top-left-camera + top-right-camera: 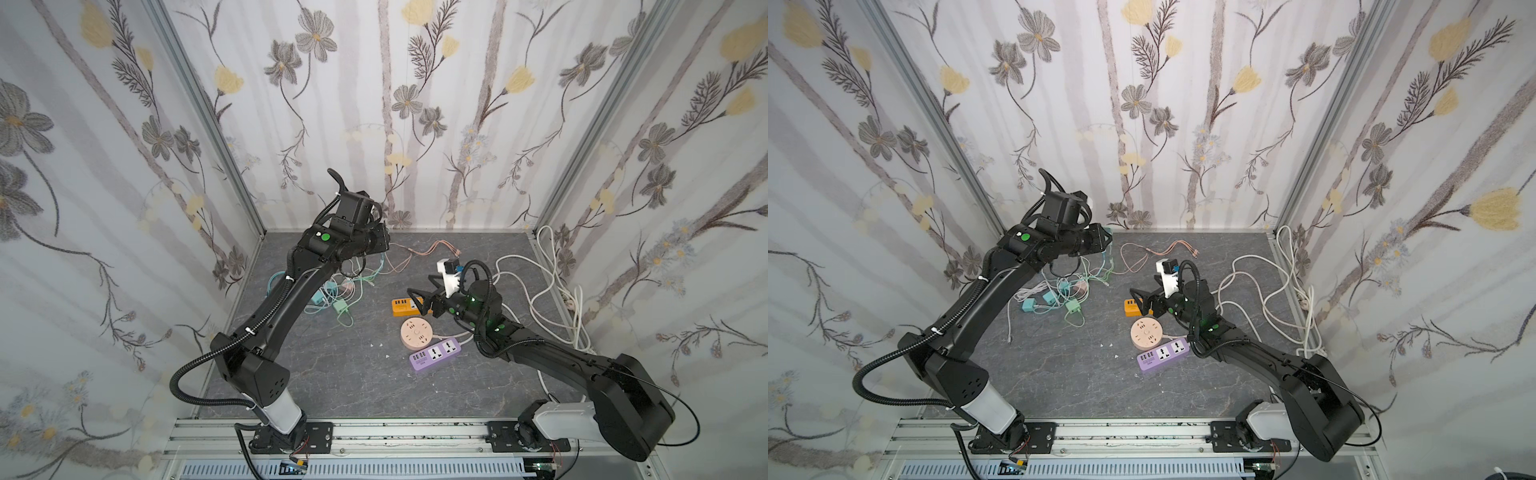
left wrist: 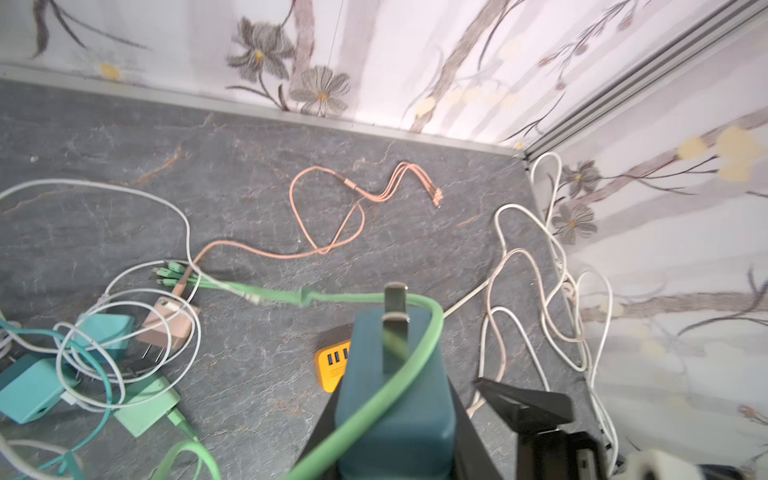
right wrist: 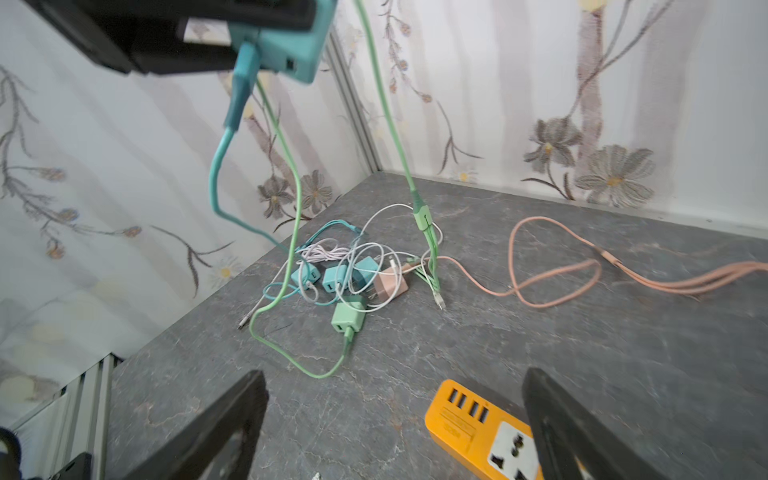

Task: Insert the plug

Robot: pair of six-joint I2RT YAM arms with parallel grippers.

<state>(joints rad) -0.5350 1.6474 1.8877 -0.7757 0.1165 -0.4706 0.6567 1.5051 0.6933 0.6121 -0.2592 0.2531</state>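
Three power strips lie on the surface (image 1: 332, 374): the orange strip (image 1: 404, 306), a round peach strip (image 1: 417, 330) and a purple strip (image 1: 436, 353). Five adapters (image 3: 348, 318) sit among tangled cables. A sixth, the teal plug (image 2: 365, 361), is clenched in the raised left claw (image 2: 395, 436), well apart from the released right claw (image 3: 395, 378) just above the orange strip. The left wrist view shows the plug's prong (image 2: 395, 299) and a green cable (image 2: 432, 328) draped over it, while only the right wrist view shows a teal cable (image 3: 224, 145) hanging from it.

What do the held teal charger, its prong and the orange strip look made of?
The teal charger looks like matte moulded plastic: even colour, rounded edges, no glare. Its prong is metal, going by the flat blade and dull grey sheen. The orange strip is probably smooth plastic with a slight gloss, moulded ports and a white socket face.
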